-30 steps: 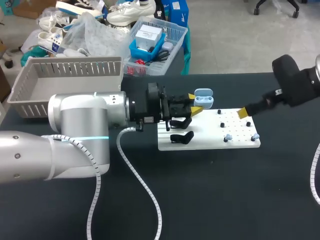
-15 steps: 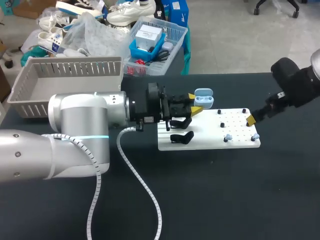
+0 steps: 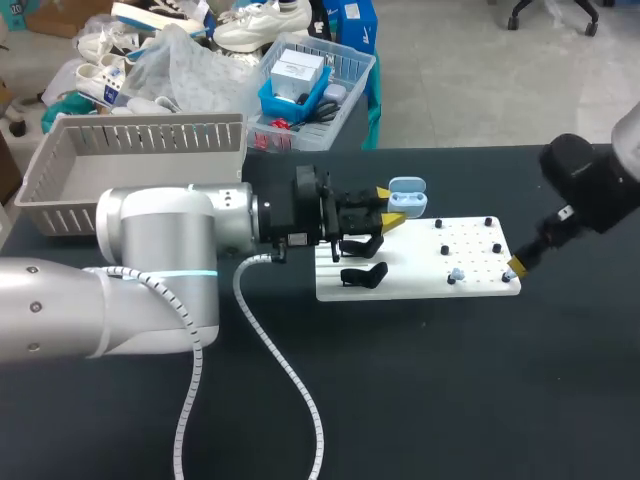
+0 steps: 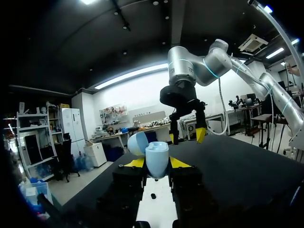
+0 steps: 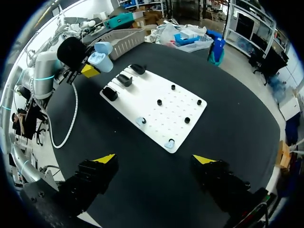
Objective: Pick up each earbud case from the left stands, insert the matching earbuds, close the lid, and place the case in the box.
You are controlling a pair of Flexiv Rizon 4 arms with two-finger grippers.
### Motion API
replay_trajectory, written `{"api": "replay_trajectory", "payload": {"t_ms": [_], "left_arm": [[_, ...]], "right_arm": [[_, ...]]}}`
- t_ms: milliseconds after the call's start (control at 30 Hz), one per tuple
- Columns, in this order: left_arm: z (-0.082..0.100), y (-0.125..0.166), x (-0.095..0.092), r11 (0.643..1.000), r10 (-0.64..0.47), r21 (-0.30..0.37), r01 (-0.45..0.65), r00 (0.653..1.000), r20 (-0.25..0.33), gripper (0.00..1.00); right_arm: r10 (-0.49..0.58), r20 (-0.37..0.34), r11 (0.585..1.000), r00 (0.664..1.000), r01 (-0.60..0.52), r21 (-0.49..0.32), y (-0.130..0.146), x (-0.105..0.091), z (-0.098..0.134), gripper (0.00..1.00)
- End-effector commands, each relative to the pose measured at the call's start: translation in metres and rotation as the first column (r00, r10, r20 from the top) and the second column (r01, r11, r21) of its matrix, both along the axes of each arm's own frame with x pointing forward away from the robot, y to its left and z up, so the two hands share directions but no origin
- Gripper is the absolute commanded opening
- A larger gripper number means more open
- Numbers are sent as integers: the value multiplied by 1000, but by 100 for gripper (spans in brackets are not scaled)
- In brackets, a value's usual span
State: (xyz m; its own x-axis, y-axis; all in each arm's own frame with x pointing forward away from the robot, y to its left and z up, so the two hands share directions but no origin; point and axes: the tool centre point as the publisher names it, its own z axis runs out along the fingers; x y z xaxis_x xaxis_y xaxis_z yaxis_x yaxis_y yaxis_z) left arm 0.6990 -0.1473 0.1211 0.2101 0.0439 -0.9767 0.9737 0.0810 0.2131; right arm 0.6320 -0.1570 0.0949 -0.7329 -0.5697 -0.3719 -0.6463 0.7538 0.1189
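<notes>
The bench (image 3: pixel 430 400) has a flat black surface. The left arm (image 3: pixel 150 260) lies over its left side, and a white coiled cable (image 3: pixel 290 380) trails from it toward the near edge. A white pegboard plate (image 3: pixel 420 287) lies flat on the bench, right of centre. Two light-blue earbuds rest along the plate's near edge: the middle earbud (image 3: pixel 456 273) and the corner earbud (image 3: pixel 511 272) at the near right corner. The right arm (image 3: pixel 585 190) enters from the bench's right edge. The right jaws are spread wide, hold nothing, and hang over that corner. Black stands (image 5: pixel 124 80) occupy the plate's left side, and small black pegs (image 5: pixel 159 102) dot its right side. At the middle of the plate's far edge, the left jaws pinch the light-blue earbud case (image 4: pixel 156 159) from both sides, with its lid open. The grey slatted box (image 3: pixel 140 150) stands at the bench's far left corner.
</notes>
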Motion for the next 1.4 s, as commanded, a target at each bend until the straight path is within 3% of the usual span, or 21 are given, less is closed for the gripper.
{"api": "replay_trajectory", "payload": {"t_ms": [33, 300, 1067, 1300, 1367, 1400], "left_arm": [[-1, 0, 0, 1000, 3, -3, -3, 1000, 2, 0], [-1, 0, 0, 1000, 3, -3, -3, 1000, 2, 0], [-1, 0, 0, 1000, 3, -3, -3, 1000, 2, 0], [-1, 0, 0, 1000, 3, -3, -3, 1000, 2, 0], [-1, 0, 0, 1000, 3, -3, -3, 1000, 2, 0], [-1, 0, 0, 1000, 3, -3, -3, 1000, 2, 0]], "right_arm": [[-19, 5, 995, 1000, 19, -97, 0, 4, -2, 100], [-6, 6, 986, 1000, 7, -169, -1, 9, -15, 100], [-37, 49, 979, 998, 46, -196, 10, 16, -50, 100], [-70, 48, 965, 996, 80, -251, 12, 14, -53, 87], [-81, 50, 959, 995, 91, -267, 13, 14, -54, 71], [-83, 53, 961, 995, 94, -261, 13, 14, -55, 68]]}}
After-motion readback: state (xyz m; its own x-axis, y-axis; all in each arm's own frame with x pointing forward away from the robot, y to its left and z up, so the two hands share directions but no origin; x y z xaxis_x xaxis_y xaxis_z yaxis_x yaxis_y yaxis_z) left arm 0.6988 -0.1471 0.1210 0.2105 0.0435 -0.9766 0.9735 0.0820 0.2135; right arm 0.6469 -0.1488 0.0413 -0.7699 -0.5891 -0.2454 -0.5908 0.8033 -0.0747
